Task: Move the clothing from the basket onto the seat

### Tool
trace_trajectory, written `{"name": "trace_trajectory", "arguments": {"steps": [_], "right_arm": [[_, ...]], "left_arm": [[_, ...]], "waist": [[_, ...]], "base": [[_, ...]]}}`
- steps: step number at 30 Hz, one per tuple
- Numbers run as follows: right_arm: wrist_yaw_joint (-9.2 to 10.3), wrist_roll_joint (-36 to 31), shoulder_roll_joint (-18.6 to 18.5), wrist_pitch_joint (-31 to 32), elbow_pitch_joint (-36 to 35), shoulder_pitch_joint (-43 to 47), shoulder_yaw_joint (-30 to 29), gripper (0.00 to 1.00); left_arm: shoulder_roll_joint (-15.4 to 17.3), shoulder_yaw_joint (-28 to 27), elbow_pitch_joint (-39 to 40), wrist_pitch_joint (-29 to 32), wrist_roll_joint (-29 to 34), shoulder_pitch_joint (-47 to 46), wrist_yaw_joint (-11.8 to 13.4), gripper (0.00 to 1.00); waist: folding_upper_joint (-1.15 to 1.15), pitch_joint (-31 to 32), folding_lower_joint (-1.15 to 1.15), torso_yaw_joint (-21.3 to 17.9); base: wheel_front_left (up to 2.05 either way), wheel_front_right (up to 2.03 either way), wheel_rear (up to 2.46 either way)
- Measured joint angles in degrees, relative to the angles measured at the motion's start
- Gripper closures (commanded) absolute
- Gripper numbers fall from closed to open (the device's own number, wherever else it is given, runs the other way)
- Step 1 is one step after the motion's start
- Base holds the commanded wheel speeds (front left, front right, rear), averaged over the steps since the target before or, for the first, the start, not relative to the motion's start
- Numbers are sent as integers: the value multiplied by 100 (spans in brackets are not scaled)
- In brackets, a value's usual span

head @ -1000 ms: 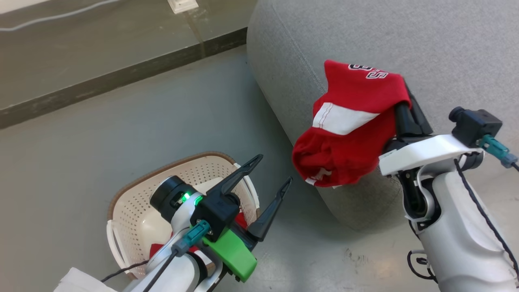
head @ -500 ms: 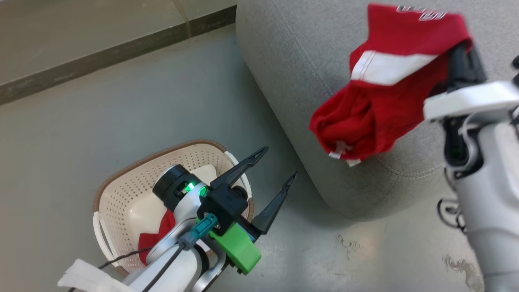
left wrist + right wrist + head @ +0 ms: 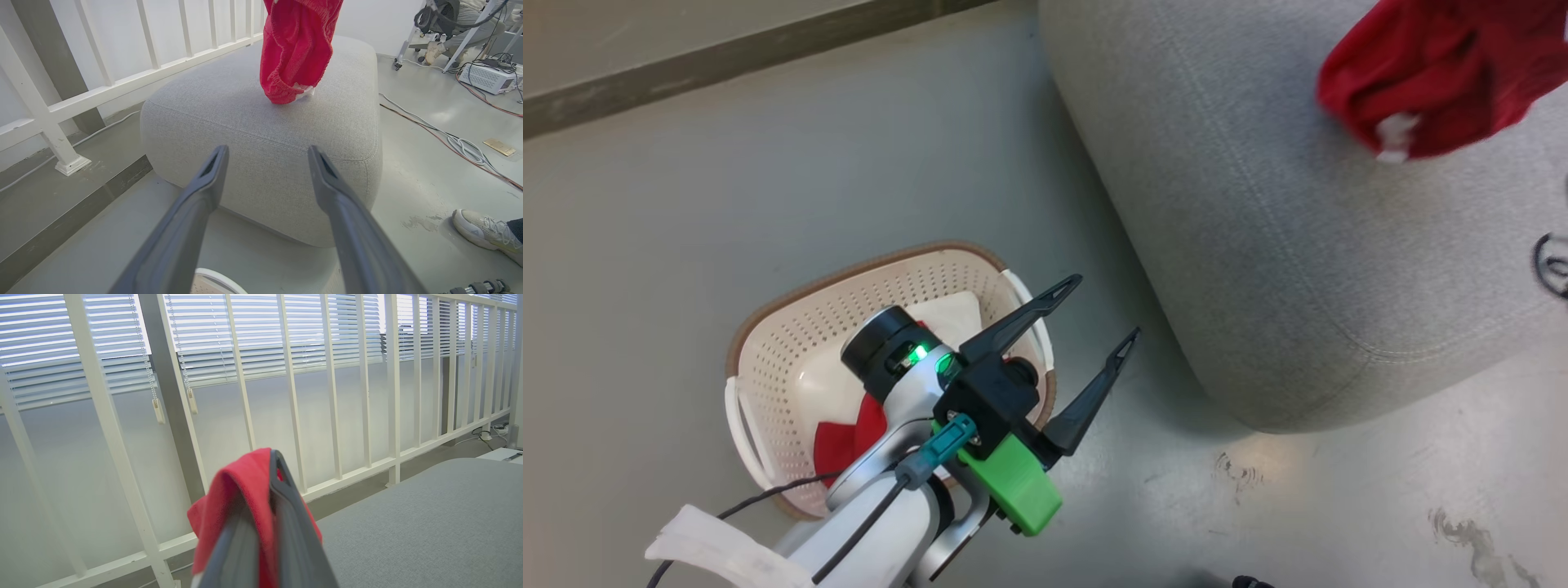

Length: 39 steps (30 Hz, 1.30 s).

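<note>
A red garment (image 3: 1437, 82) hangs over the grey seat (image 3: 1258, 245), its lower end close above the cushion top (image 3: 261, 110) in the left wrist view, where the same red garment (image 3: 296, 49) dangles. My right gripper (image 3: 271, 469) is shut on that red fabric (image 3: 241, 498), which drapes over its fingers. The cream basket (image 3: 792, 343) stands on the floor left of the seat, with more red clothing (image 3: 845, 433) inside, partly hidden by my left arm. My left gripper (image 3: 1107, 314) is open and empty, held above the basket's right rim and pointing at the seat.
A white railing (image 3: 241, 375) runs behind the seat, on a raised dark-edged step (image 3: 727, 57). Cables (image 3: 461, 143) lie on the floor to the seat's right, and a person's shoe (image 3: 484, 232) is near them.
The garment in the right gripper has moved up and further over the seat, and the right arm has left the head view. The head camera has shifted. The left gripper stays open over the basket.
</note>
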<state>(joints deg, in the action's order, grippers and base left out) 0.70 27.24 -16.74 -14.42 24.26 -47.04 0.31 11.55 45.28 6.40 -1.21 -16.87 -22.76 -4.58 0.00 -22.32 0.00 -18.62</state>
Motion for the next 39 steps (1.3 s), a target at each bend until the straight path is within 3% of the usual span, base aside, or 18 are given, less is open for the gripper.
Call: {"name": "trace_trajectory", "arguments": {"steps": [10,23,30,33,39], "right_arm": [[141,67,-539,45,656,-678,-391,100],[140,359,-233,77,1926,-354,-531,100],[34,449,-174,75,2383,-201,-590,100],[-20,448,-154,58,2488,-201,-577,0],[-126,374,-127,14,2670,-203,-479,0]], "left_arm": [[-81,37,65,0,97,-226,-2,0],[24,-58,16,15,144,-371,-3,0],[24,-42,-35,14,144,-428,-49,0],[24,-40,-51,8,144,-432,-52,0],[25,-47,-185,-87,143,-441,-53,0]], "waist": [[0,-360,0,360],[0,-850,0,497],[0,-880,0,438],[0,-871,0,426],[0,-787,0,425]], "base": [[0,0,0],[0,0,0],[0,0,0],[0,0,0],[0,0,0]]}}
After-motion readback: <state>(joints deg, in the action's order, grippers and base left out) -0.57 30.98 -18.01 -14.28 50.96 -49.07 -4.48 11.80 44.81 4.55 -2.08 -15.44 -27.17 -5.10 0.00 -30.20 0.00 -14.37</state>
